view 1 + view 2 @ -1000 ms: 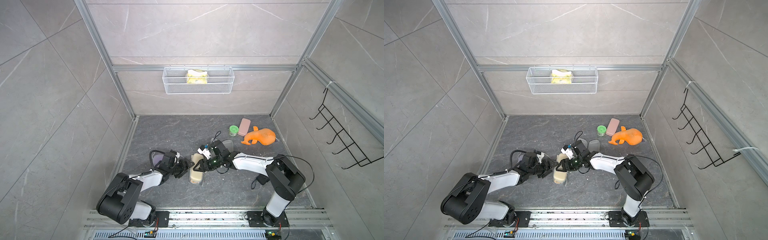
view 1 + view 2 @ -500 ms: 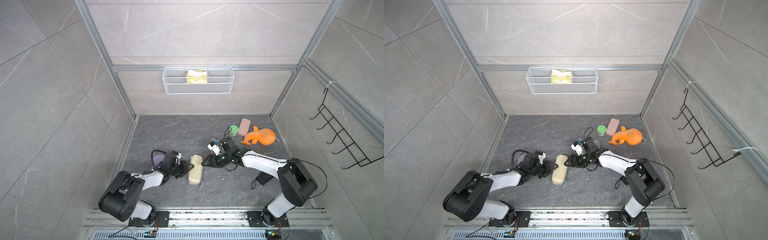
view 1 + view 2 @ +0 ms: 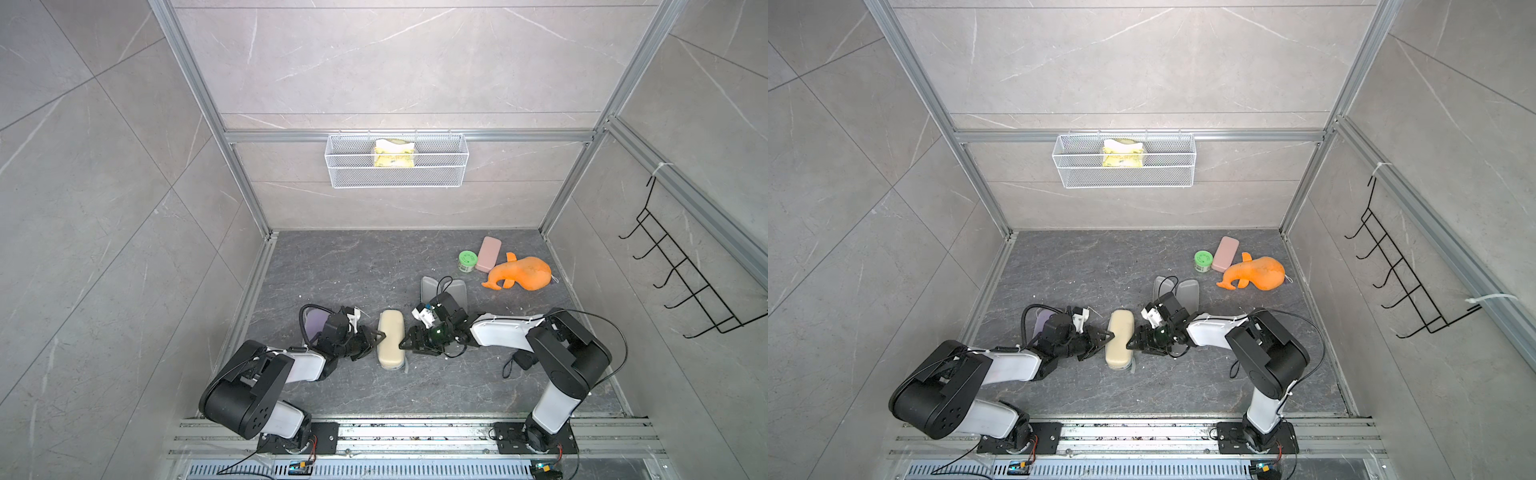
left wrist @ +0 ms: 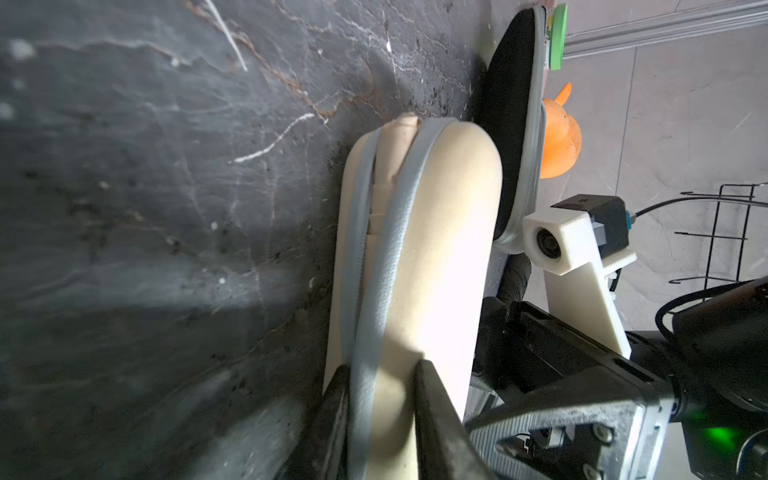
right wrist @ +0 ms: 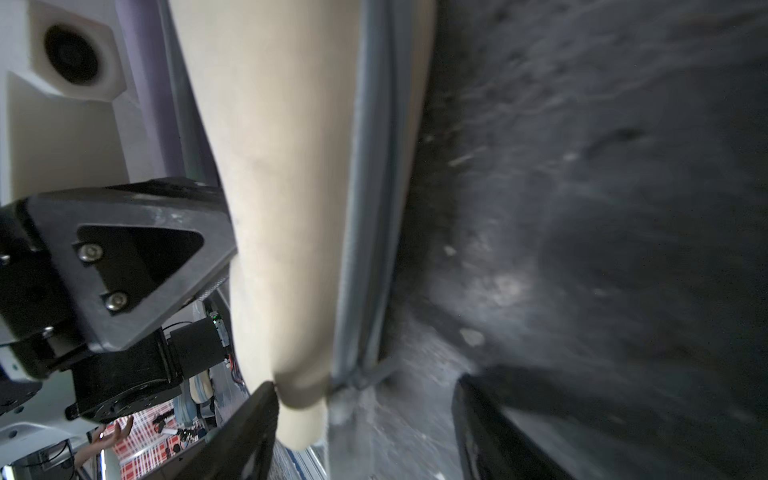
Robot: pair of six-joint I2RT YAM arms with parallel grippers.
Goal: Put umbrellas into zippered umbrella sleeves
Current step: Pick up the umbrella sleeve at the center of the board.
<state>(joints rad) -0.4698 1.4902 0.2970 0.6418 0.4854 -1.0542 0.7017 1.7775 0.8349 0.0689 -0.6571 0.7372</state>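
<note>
Cream hard-shell clamshell sleeve (image 3: 390, 338) with a grey zipper lies flat on the dark grey marbled floor (image 3: 365, 266), near the front middle, between the two arms. It is where it lay half a second ago. In the left wrist view its zipper gapes along one side, and the cream folded umbrella (image 4: 392, 166) shows inside the gap.

The left gripper (image 3: 380, 336) pinches the sleeve's zipper rim on the left side, its fingers (image 4: 432, 407) much closer together than a second ago. The right gripper (image 3: 403, 345), drawn back from the sleeve half a second ago, is at its right side again. Its jaws stand spread, with one finger (image 5: 249, 436) touching the sleeve's end and the other well clear of it.

Behind the right wrist lies an open black sleeve with grey lining (image 3: 442, 291), partly hidden by the wrist and its cable. The lilac sleeve (image 3: 313, 326) is mostly hidden behind the left wrist, so whether it is open cannot be told. A dark lump (image 3: 519, 361) under the right arm is too dim to name. Well back on the right lies an orange plush toy (image 3: 521, 274).
</note>
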